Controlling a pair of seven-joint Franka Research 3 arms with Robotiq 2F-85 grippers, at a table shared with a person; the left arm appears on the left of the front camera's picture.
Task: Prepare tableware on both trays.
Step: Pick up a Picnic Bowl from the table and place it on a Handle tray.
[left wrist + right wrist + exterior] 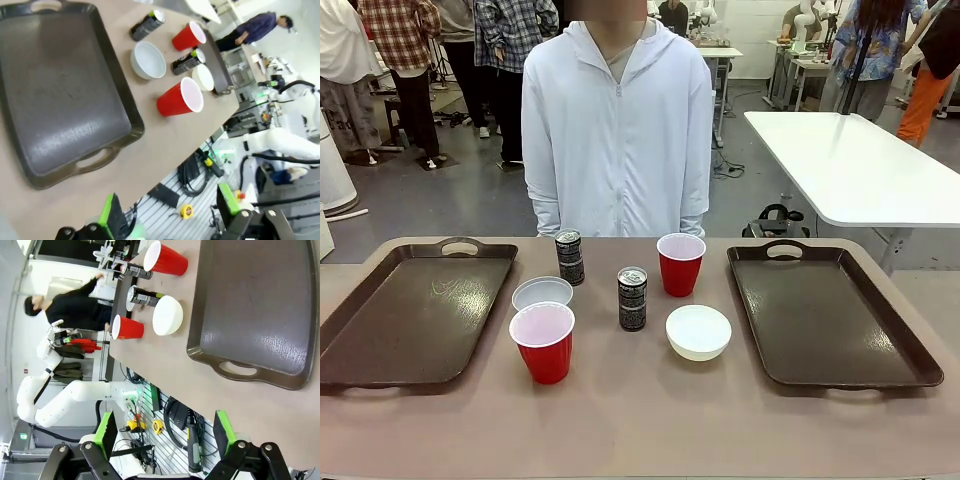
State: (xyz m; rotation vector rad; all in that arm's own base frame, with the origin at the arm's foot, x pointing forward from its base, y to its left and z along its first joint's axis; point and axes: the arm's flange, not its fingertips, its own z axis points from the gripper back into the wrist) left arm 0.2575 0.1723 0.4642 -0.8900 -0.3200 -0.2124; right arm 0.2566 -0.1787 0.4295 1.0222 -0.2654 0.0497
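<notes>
**Tableware grouped mid-desk, between the trays**

On the desk (640, 420), between left tray (390, 320) and right tray (840, 320): near cup (545, 345), far cup (680, 265), left bowl (542, 293), right bowl (698, 332), far can (569, 258), centre can (633, 298). All upright, none on a tray. Off the near desk edge, left claw (169, 207) and right claw (164, 430) are spread wide, holding nothing.

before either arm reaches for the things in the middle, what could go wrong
1. The near black can stands close between the near red cup and the right white bowl, so a grasp on one may knock a neighbour.
2. Both cans are slim and tall; a bump could tip one.
3. The far black can and far red cup stand near the person, so a reach there comes close to them.
</notes>
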